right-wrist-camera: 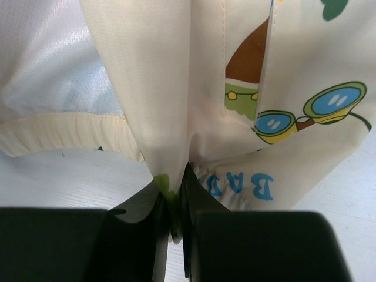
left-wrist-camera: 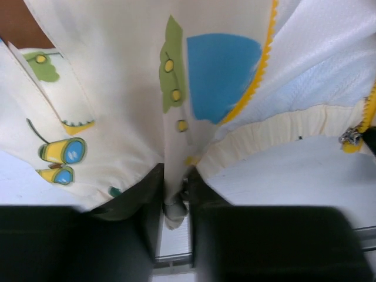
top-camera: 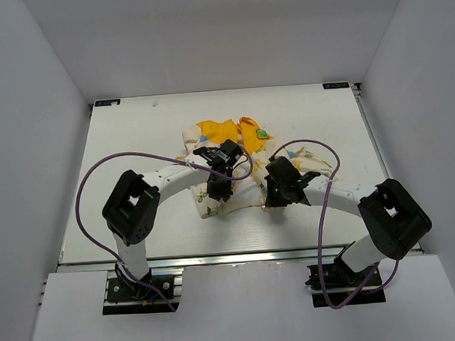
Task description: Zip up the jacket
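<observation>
White table (top-camera: pixel 132 130); jacket (top-camera: pixel 214 129) bunched; zipper (left-wrist-camera: pixel 351 137) cut off; left jaws, right jaws pinch folds.

Jacket (top-camera: pixel 228 151) on tabletop (top-camera: pixel 133 138) — one fold inside the left claw (left-wrist-camera: pixel 174 197), another inside the right claw (right-wrist-camera: pixel 176 197); the rest lies beyond both claws.

Jacket (top-camera: pixel 234 158): one, mid-table.
Table (top-camera: pixel 133 138): one.
Arms: two, with the left arm (top-camera: pixel 129 211) based at 7 o'clock of the overhead view and the right arm (top-camera: pixel 392 214) at 5 o'clock.
Grippers: two, the left gripper (top-camera: pixel 219 188) at the jacket's 8 o'clock and the right gripper (top-camera: pixel 275 192) at its 4 o'clock.
Purple cables: two, namely the left cable (top-camera: pixel 81 196) and the right cable (top-camera: pixel 324 226).
Binocular prints: one (left-wrist-camera: pixel 61 150) in the left wrist view, one (right-wrist-camera: pixel 311 111) in the right wrist view.
Zipper slider (left-wrist-camera: pixel 351 137): one, at 3 o'clock of the left wrist view.
</observation>
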Motion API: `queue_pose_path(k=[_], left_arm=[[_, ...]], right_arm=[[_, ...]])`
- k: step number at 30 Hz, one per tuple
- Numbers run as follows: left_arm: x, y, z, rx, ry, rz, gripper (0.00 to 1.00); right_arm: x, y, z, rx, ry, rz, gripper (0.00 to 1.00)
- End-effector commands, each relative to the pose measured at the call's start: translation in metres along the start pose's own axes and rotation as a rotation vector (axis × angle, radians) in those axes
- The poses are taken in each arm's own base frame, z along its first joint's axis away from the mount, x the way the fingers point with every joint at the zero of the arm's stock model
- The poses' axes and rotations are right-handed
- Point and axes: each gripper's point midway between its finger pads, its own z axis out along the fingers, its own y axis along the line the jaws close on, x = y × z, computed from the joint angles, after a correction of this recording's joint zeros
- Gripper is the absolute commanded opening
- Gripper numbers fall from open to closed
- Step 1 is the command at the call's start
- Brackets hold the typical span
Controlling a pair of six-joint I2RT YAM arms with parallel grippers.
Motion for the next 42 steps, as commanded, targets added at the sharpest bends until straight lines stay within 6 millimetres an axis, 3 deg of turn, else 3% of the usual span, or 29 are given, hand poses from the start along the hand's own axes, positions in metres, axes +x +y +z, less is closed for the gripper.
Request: queue_pose_path(k=[1, 4, 6, 7, 12, 17, 21, 22, 29, 35, 38, 42], left_arm=[[-0.003, 0.003, -0.011, 0.013, -0.027, 0.001, 0.27], [-0.004, -0.002, -0.008, 0.036, -0.025, 0.003, 0.24], [-0.006, -0.006, -0.008, 0.052, -0.027, 0.009, 0.03], [-0.006, -0.009, -0.009, 0.067, -0.025, 0.013, 0.0], [-0.016, -0.021, -0.024, 0.144, -0.075, 0.031, 0.0], [-0.031, -0.041, -0.061, 0.291, -0.174, 0.037, 0.0], [-0.038, -0.053, -0.091, 0.405, -0.256, 0.048, 0.0], [-0.045, -0.059, -0.106, 0.449, -0.308, 0.053, 0.0], [-0.05, -0.068, -0.14, 0.584, -0.437, 0.057, 0.0], [-0.062, -0.054, -0.136, 0.499, -0.485, 0.001, 0.0], [-0.068, -0.05, -0.131, 0.459, -0.491, -0.017, 0.0], [-0.08, -0.046, -0.12, 0.389, -0.494, -0.018, 0.0]], right_arm=[[0.038, -0.043, 0.005, 0.145, 0.11, -0.029, 0.0], [0.033, -0.037, 0.004, 0.109, 0.093, -0.039, 0.0], [0.027, -0.031, 0.001, 0.08, 0.073, -0.057, 0.0], [0.025, -0.026, -0.001, 0.054, 0.069, -0.062, 0.0], [-0.006, 0.009, -0.026, -0.119, -0.053, -0.156, 0.0], [-0.033, 0.043, -0.057, -0.288, -0.168, -0.216, 0.0], [-0.043, 0.06, -0.072, -0.373, -0.216, -0.254, 0.0], [-0.042, 0.066, -0.076, -0.415, -0.216, -0.268, 0.0], [-0.061, 0.106, -0.12, -0.665, -0.409, -0.329, 0.0], [-0.092, 0.118, -0.16, -0.707, -0.592, -0.366, 0.0], [-0.094, 0.121, -0.173, -0.732, -0.62, -0.375, 0.0], [-0.09, 0.123, -0.176, -0.753, -0.613, -0.389, 0.0]])
